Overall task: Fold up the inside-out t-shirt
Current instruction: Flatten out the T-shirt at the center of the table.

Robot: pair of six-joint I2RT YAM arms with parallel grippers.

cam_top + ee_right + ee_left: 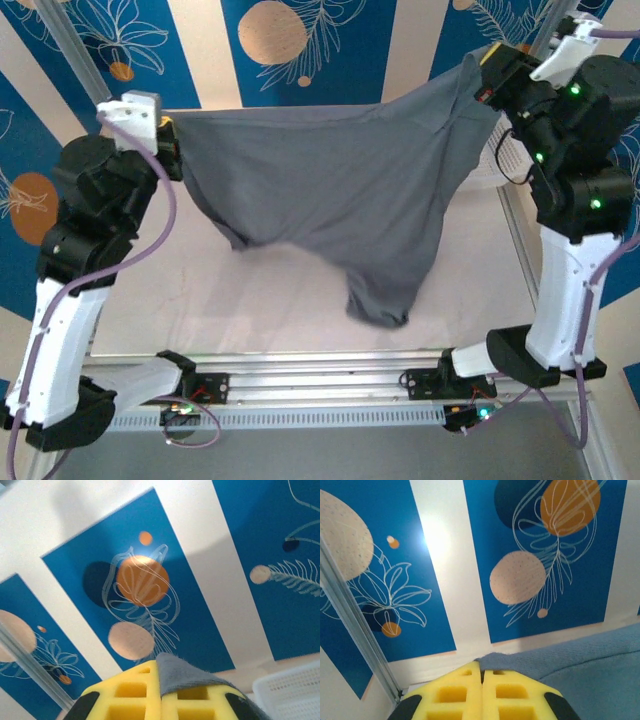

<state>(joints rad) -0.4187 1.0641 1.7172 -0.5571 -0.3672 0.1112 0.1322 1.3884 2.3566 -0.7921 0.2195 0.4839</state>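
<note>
Dark grey cloth, the inside-out t-shirt (330,190), hangs spread in the air between the two arms, above the table (200,310).

Overhead view:
- The left claw (168,140) grips the shirt's upper left corner.
- The right claw (487,75) grips the upper right corner, which is higher and further back.
- The top edge runs nearly taut between the two claws.
- The lower edge sags in two lobes. The longer lobe droops right of centre, low over the table. Whether it touches the surface cannot be told.

Left wrist view:
- The yellow pads (455,695) are pressed together, tip to tip.
- The cloth emerges just behind the tips and spreads to the right.

Right wrist view:
- The pads are closed on a fold of grey cloth, which drapes over the right-hand pad.
- A white mesh basket (295,692) sits at the lower right. From overhead it is largely hidden behind the shirt and the right arm, at the table's right edge.

Edges and room:
- The pale table surface lies open from the shirt's low edge to the aluminium rail (320,375) at the near side.
- A blue-and-white patterned wall (330,40) stands close behind the shirt's top edge.
</note>
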